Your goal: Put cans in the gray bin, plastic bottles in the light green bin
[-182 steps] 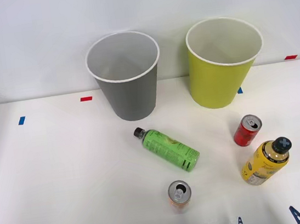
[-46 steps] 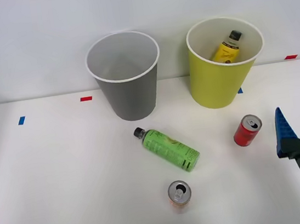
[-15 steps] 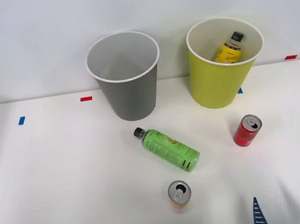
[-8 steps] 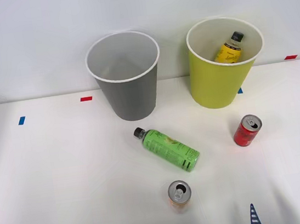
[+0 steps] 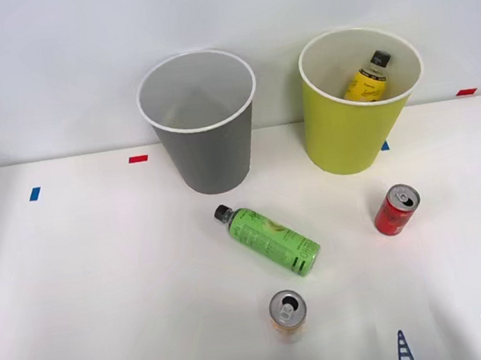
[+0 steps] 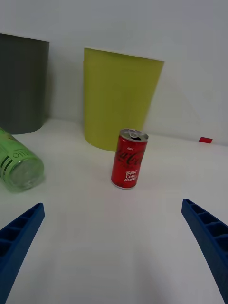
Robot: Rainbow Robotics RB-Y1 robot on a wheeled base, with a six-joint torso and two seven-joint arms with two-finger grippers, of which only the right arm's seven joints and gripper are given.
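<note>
A red can (image 5: 396,210) (image 6: 128,159) stands upright on the white table, in front of the light green bin (image 5: 356,102) (image 6: 120,97). My right gripper (image 5: 455,344) (image 6: 114,247) is open at the table's near right edge, well short of the red can, with nothing between its fingers. The yellow-label bottle (image 5: 365,77) leans inside the light green bin. A green-label bottle (image 5: 269,239) (image 6: 18,163) lies on its side mid-table. The orange-peach can (image 5: 287,312) stands near the front edge. The gray bin (image 5: 202,123) (image 6: 22,83) stands at the back, left of the green one.
Small red (image 5: 138,159) and blue (image 5: 35,194) tape marks dot the table. A white wall rises right behind the bins. The table's right edge runs close to my gripper.
Since twelve seconds ago the yellow-label bottle has gone from the table into the light green bin. In the last second my open gripper has drawn slightly lower in the front view.
</note>
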